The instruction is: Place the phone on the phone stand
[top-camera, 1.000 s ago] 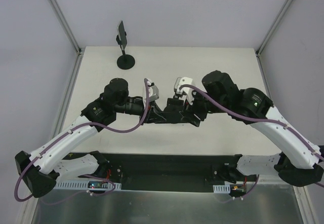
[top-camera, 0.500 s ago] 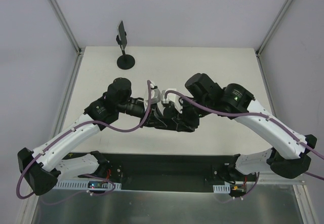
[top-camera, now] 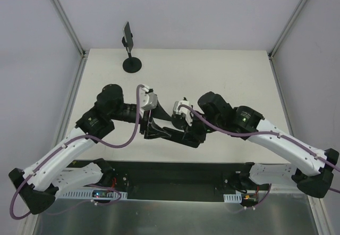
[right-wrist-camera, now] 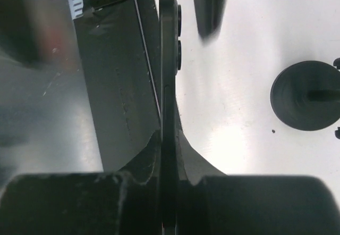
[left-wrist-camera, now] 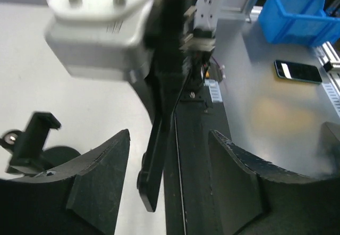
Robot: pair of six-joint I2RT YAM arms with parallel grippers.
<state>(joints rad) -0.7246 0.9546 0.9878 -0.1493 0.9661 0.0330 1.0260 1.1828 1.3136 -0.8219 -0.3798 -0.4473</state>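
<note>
The phone (top-camera: 169,134) is a thin black slab held above the near part of the table, between the two arms. My right gripper (top-camera: 188,135) is shut on it; in the right wrist view the phone (right-wrist-camera: 168,59) runs edge-on out of the pinched jaws of the right gripper (right-wrist-camera: 168,134). My left gripper (top-camera: 150,128) is open. Its fingers stand on either side of the phone (left-wrist-camera: 156,155) without touching it, the left gripper (left-wrist-camera: 169,139) wide around it. The black phone stand (top-camera: 130,49) stands upright at the far left of the table, and the clamp (left-wrist-camera: 32,139) and round base (right-wrist-camera: 307,103) of a second stand, at mid-table, show in the wrist views.
A black strip (top-camera: 170,174) runs along the table's near edge by the arm bases. Beyond it on a metal surface lie a blue bin (left-wrist-camera: 297,11) and another phone (left-wrist-camera: 297,71). Frame posts (top-camera: 64,17) rise at the far corners.
My right gripper has closed on the phone. My left gripper has let go of it, opened and drawn back to the left.
</note>
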